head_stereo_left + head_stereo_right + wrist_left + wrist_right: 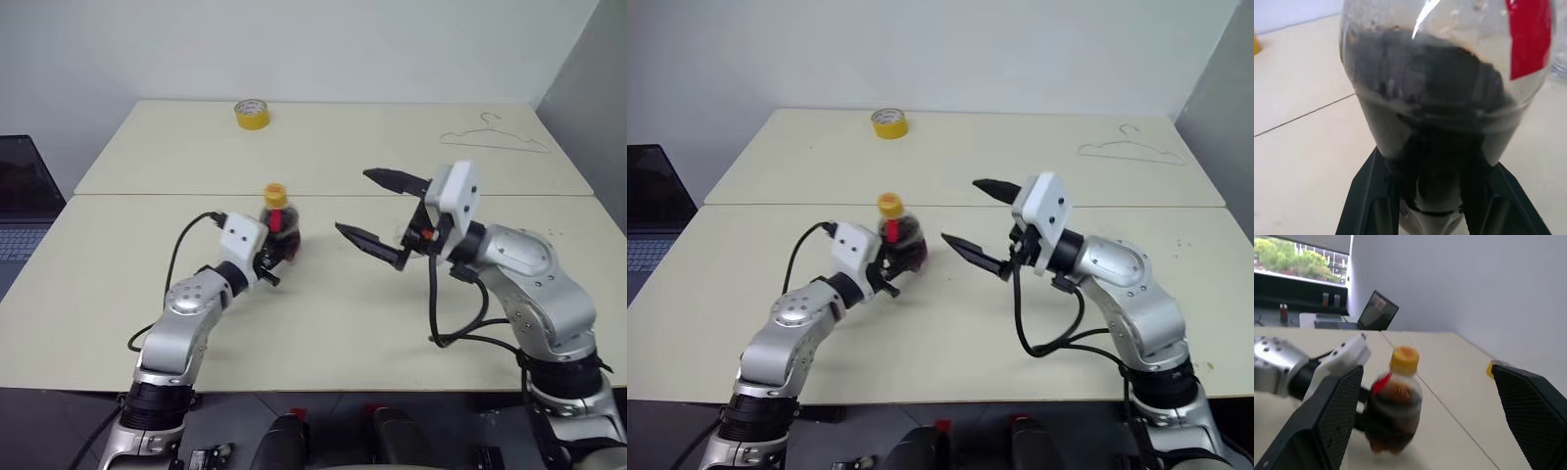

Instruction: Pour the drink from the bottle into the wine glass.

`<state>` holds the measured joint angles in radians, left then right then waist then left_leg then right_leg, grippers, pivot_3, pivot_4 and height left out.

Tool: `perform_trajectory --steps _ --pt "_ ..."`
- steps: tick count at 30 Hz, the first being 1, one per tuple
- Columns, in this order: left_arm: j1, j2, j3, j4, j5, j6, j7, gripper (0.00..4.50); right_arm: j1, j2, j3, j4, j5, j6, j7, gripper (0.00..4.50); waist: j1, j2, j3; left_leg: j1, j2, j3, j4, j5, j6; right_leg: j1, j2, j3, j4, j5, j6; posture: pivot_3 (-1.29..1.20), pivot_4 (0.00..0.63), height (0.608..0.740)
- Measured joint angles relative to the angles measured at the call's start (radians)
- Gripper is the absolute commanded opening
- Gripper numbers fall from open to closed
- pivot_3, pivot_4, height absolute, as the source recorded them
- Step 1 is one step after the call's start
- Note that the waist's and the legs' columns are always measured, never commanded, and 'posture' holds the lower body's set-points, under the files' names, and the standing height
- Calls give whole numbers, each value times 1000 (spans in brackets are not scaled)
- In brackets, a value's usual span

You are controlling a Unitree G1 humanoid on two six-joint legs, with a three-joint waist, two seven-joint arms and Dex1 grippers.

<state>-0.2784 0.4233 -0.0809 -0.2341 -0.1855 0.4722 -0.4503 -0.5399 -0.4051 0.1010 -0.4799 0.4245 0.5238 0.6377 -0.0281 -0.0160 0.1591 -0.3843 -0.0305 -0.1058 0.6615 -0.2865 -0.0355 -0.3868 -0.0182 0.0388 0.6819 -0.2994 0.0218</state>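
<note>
Uncapping step: left gripper [277, 253] clamped on bottle [281, 232], upright near table [323, 333] centre seam (yellow cap [275, 194] on). Right gripper [377, 211] wide open beside it. Next: close on cap, twist off.

No text, brand or number can be read; the bottle [1449, 98] between the left pincer's fingers carries only a plain red label mark [1530, 36].

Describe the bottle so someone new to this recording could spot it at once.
On the nearer of the two pale tables, look just ahead of the left gripper, whose fingers flank a small squat clear bottle. It holds dark drink and has a red label. Its yellow cap sets it apart from the flat yellow tape roll on the far table.
</note>
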Motion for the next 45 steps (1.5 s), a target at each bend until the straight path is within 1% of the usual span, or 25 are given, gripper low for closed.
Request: perform_trajectory --steps 4,10,17,28,29,31,37,38,45 --pt "-10 12 -40 -12 46 1 -3 1137 -4 45 46 27 -14 45 -48 4500 0 0 0 0 0 0 0 1 -1 -1 0 0 0 0 0 0 150 740" --pt "-10 -1 -67 -22 54 2 -11 1059 -37 106 82 55 -18 117 -97 4500 0 0 0 0 0 0 0 1 -1 -1 0 0 0 0 0 0 150 740" --pt "-14 -13 -73 -32 58 5 -18 1032 -71 154 101 99 -53 132 -139 4500 -1 0 0 0 0 0 0 1 -1 -1 0 0 0 0 0 0 150 740" --pt "-24 -28 -73 -32 73 9 -21 979 -71 166 118 134 -90 130 -138 4500 -1 0 0 0 0 0 0 1 -1 -1 0 0 0 0 0 0 150 740" --pt "-25 -29 -73 -32 73 9 -21 979 -71 168 118 135 -90 130 -138 4106 -1 0 0 0 0 0 0 1 -1 -1 0 0 0 0 0 0 150 740" --pt "-26 -30 -73 -33 74 9 -21 979 -71 171 118 136 -90 129 -138 3556 -1 0 0 0 0 0 0 1 -1 -1 0 0 0 0 0 0 150 740" --pt "-26 -30 -73 -33 75 11 -22 942 -73 186 118 148 -90 129 -137 1377 -1 0 0 0 0 0 0 1 -1 -1 0 0 0 0 0 0 150 740" --pt "-26 -30 -73 -34 75 11 -22 928 -73 188 118 148 -90 129 -137 1232 -1 0 0 0 0 0 0 1 -1 -1 0 0 0 0 0 0 150 740" --pt "-26 -27 -73 -41 73 19 -26 900 -73 189 116 148 -87 128 -132 1234 -1 0 0 0 0 0 0 1 -1 -1 0 0 0 0 0 0 150 740"
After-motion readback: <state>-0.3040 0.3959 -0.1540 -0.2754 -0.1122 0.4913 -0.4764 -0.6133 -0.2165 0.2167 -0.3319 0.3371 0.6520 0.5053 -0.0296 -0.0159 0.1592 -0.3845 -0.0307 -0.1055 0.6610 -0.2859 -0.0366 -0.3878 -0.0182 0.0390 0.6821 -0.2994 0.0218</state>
